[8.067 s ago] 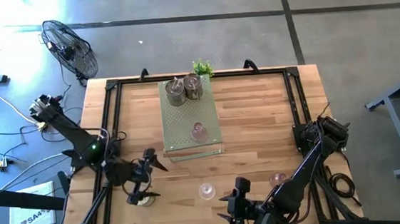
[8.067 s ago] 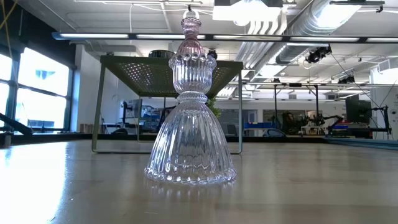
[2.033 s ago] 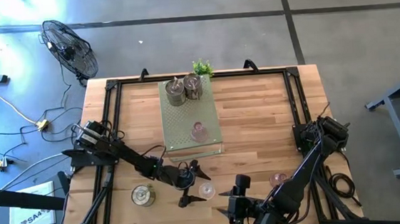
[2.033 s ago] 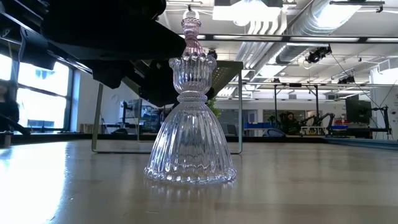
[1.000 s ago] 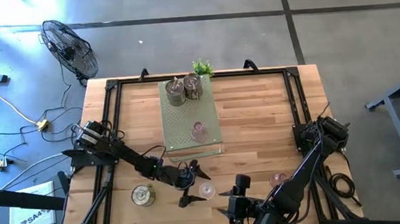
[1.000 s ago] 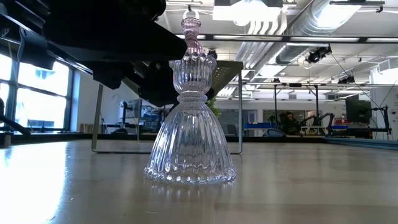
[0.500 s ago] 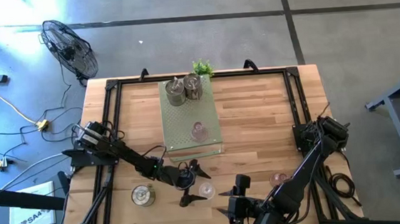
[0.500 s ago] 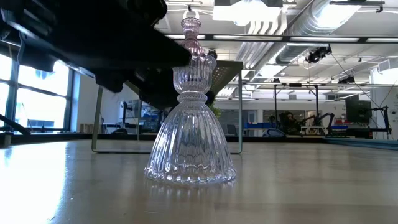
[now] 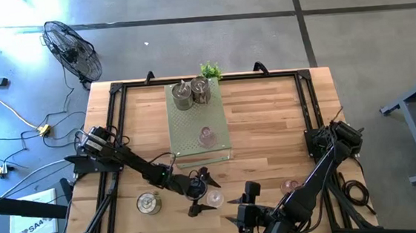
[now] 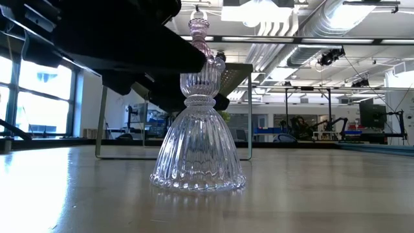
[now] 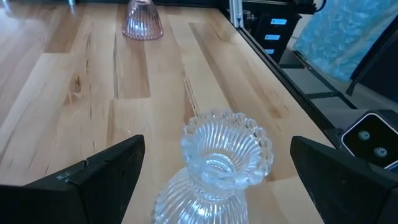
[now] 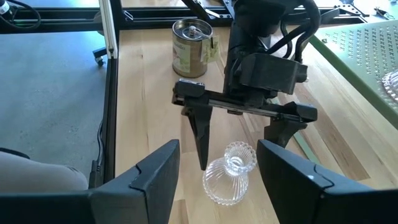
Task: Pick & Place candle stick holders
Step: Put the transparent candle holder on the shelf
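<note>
At lower centre of the high view, the left pincer (image 9: 201, 191) is straddling the clear glass holder (image 9: 214, 198) with fingers wide; I judge it should be reaching squarely around the narrow neck before closing.

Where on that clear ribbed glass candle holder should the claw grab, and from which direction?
Probably at the narrow waist under the scalloped cup of the clear glass holder, coming from the side. It stands upright on the table, flaring to a wide bell base too broad and sloped to pinch. The left gripper already hangs open, one finger on each side. The right gripper waits open nearby.
</note>
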`<state>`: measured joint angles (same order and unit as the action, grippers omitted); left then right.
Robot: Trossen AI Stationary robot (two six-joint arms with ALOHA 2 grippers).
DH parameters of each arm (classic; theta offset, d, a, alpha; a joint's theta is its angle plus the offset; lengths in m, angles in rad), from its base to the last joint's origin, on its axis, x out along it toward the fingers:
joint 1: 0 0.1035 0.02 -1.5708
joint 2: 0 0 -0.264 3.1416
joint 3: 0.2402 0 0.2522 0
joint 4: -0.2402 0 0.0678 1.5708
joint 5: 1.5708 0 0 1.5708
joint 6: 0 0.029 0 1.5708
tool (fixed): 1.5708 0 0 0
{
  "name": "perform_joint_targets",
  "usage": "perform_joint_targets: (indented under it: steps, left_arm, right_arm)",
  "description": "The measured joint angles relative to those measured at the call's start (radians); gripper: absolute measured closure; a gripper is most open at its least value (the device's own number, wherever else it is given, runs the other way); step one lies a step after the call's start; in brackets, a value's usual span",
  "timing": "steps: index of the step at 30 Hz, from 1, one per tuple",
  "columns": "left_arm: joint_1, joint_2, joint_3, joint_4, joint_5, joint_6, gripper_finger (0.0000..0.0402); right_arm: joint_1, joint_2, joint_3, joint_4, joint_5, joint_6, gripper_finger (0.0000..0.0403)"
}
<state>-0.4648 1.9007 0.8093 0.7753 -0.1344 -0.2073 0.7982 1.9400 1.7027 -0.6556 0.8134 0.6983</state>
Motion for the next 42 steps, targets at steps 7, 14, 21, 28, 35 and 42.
perform_joint_targets:
  steps: [7,14,21,28,35,42]
  left_arm:
    - [0.000,0.000,0.000,-0.010,-0.007,-0.006,0.0007]
    - [0.000,0.000,0.000,-0.010,-0.007,-0.007,0.0008]
    - [0.000,0.000,0.000,-0.011,-0.008,-0.007,0.0056]
    - [0.000,0.000,0.000,-0.021,-0.015,-0.016,0.0160]
    - [0.000,0.001,0.000,-0.037,-0.016,0.002,0.0277]
    - [0.000,0.001,-0.001,-0.042,-0.005,0.019,0.0290]
  right_arm:
    - [0.000,0.000,0.000,0.000,0.000,0.000,0.0194]
    - [0.000,0.000,0.000,0.000,0.000,0.000,0.0194]
    - [0.000,0.000,0.000,0.000,0.000,0.000,0.0194]
    - [0.000,0.000,0.000,0.000,0.000,0.000,0.0194]
    - [0.000,0.000,0.000,0.000,0.000,0.000,0.0194]
    - [0.000,0.000,0.000,0.000,-0.001,0.000,0.0194]
